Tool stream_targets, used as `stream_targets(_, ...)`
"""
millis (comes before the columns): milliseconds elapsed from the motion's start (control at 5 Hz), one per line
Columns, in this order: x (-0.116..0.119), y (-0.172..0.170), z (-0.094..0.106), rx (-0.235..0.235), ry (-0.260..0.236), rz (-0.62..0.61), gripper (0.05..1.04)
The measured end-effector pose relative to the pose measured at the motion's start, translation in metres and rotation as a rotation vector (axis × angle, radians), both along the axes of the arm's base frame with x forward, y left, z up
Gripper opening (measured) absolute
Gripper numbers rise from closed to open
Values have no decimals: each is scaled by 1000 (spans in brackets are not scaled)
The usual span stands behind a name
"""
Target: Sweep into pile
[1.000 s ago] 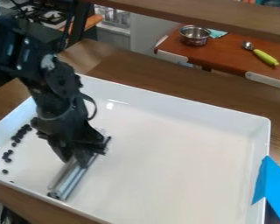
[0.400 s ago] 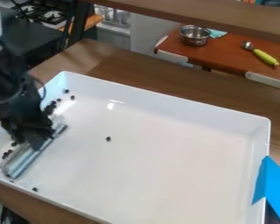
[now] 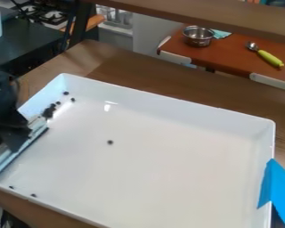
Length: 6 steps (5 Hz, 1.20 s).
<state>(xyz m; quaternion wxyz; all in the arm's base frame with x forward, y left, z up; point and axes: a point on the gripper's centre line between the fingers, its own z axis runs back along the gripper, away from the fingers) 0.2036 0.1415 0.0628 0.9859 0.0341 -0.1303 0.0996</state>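
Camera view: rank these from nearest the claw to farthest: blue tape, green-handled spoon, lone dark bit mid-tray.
1. Lone dark bit: tray floor, to the right of the claw in view.
2. Blue tape: at the tray's right edge.
3. Green-handled spoon: upper right, on the table beyond.

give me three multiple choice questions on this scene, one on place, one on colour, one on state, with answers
1. Where is the sweeper?
A. At the tray's picture-right end
B. At the tray's picture-left end
C. On the far table

2. What colour is the tray?
A. White
B. Green
C. Red

3. How do the dark bits lie?
A. All in one pile
B. In one straight row
C. Scattered

Key:
1. B: it lies along the picture-left side.
2. A: its floor and walls are white.
3. C: one is alone mid-tray, others near the far-left corner, two by the near edge.
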Motion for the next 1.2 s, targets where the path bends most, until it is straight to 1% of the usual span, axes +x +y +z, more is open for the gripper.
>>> stream_targets(200, 19, -34, 33, -93, -66, 51, 339)
stream_targets(400, 44, -72, 47, -131, -91, 94, 339)
stream_targets(600, 65, -105, 46, -142, -97, 119, 339)
stream_targets(800, 85, -133, 31, -171, -76, 130, 339)
stream_targets(1000, 95, -137, 10, -144, -44, 139, 339)
stream_targets(1200, 100, -126, -6, -120, -43, 141, 339)
